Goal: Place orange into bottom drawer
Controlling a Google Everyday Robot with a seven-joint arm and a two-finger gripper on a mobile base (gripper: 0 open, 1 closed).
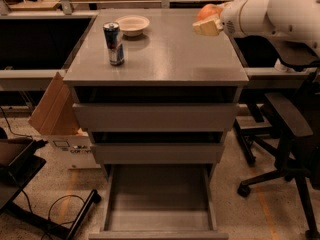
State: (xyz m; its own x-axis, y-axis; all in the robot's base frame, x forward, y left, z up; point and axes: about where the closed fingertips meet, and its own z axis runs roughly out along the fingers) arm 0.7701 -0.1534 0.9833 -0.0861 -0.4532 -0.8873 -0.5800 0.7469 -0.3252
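The orange (209, 11) is held in my gripper (207, 23), lifted above the right rear part of the grey cabinet top (165, 59). The cream fingers (206, 28) are shut around it and only its upper part shows. The white arm (270, 9) comes in from the upper right. The bottom drawer (159, 204) stands pulled open at the foot of the cabinet, its flat grey floor bare.
A drink can (113, 43) and a shallow cream bowl (132, 24) stand on the cabinet top at the left rear. Two upper drawers (155, 116) are shut. A cardboard box (52, 111) leans at the left. An office chair (285, 134) stands at the right.
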